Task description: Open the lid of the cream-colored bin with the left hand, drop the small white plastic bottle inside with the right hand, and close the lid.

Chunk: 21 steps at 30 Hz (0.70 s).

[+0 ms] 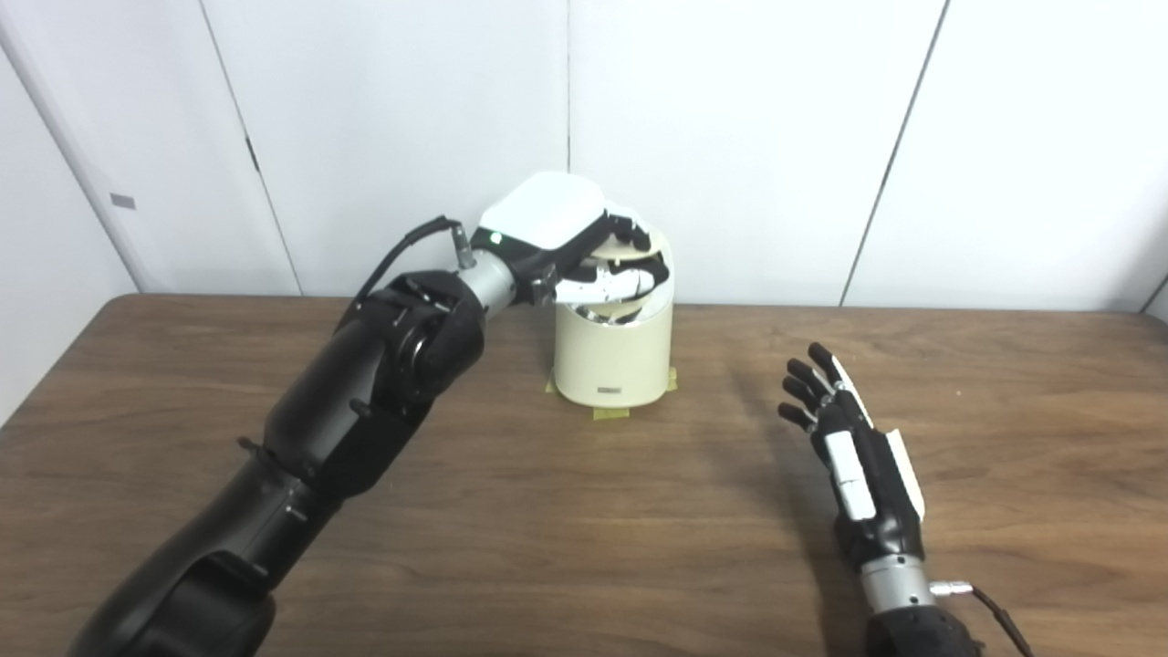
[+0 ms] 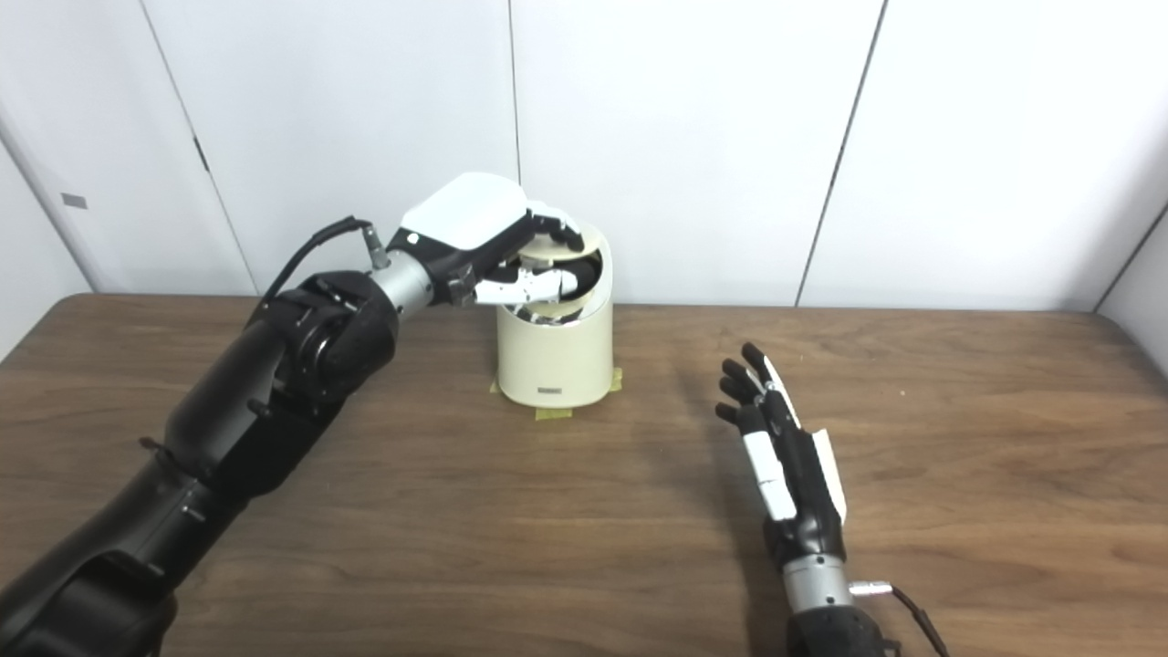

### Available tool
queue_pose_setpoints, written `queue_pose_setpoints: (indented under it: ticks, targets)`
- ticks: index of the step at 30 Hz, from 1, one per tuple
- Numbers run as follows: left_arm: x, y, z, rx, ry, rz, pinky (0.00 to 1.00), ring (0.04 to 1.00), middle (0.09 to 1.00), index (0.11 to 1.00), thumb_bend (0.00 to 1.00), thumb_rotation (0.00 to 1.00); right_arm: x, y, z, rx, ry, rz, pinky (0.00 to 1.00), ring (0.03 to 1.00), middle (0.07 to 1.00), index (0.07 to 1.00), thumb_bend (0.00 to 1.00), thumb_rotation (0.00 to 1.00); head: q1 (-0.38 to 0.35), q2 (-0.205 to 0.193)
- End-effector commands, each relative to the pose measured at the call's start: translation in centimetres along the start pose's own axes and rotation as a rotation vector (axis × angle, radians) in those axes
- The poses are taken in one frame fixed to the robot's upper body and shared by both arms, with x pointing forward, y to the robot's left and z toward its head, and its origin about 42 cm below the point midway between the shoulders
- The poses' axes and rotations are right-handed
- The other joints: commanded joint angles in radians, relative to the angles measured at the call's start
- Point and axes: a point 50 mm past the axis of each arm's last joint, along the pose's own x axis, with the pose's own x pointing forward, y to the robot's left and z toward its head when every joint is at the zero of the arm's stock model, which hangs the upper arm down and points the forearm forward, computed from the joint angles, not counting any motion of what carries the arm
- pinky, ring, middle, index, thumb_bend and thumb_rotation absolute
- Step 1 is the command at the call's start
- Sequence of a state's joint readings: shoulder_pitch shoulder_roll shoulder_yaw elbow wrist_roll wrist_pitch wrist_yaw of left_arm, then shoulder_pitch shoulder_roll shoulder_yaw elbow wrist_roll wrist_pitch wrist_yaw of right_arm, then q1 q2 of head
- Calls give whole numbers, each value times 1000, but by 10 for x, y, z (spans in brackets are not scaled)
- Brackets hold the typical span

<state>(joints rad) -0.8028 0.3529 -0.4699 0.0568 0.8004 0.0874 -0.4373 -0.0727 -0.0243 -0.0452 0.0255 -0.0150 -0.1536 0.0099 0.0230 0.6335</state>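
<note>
The cream-colored bin (image 1: 613,351) is seen standing upright toward the rear middle of the brown wooden surface (image 1: 584,511), close to the white panelled wall (image 1: 730,137). Strips of yellowish tape (image 1: 610,412) are visible at the foot of the bin, at its front and at both sides. The lid (image 2: 584,245) is raised — tilted up and back at the rear of the opening — and a dark, shiny interior can be made out below the rim. What lies inside cannot be told.

The left hand (image 1: 584,251) is held at the top of the bin, its white back turned upward and its dark fingers (image 1: 630,233) curled over the edge of the lifted lid, while the white thumb side is stretched across the mouth of the opening. The lid is thus gripped by this hand. The left arm (image 1: 365,383) is extended from the lower left corner diagonally across the surface.

The right hand (image 2: 776,438) is seen well apart from the bin, to its right and nearer the front edge. It is held on edge well above the surface, fingers straight, spread slightly and pointing away toward the wall — nothing is held in it. A shadow is cast on the wood to its left.

The small white plastic bottle cannot be found in either view.
</note>
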Motion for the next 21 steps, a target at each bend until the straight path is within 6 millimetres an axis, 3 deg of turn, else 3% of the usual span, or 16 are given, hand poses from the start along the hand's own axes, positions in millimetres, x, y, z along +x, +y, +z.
queue_pose_setpoints:
  ticks: [1,8,15,21]
  targets:
    - [-3,20,-6,54,7,15,815,829,808,793,485,1000,-19,-9,-14,-6,54,-21,820,871,880,948,604,878,0,2]
    - [-7,6,-13,62,43,-97,889,876,864,866,505,1000,-21,-12,-12,-12,53,-21,820,864,874,954,559,855,-6,5]
    - [-9,-7,-13,68,53,-135,874,877,875,880,499,982,-22,-15,-12,-8,53,-26,808,859,871,956,598,835,-17,7]
    - [-8,-18,-17,88,62,-172,950,909,907,930,501,1000,-25,-15,-11,-10,60,-28,802,856,871,955,587,832,-22,8]
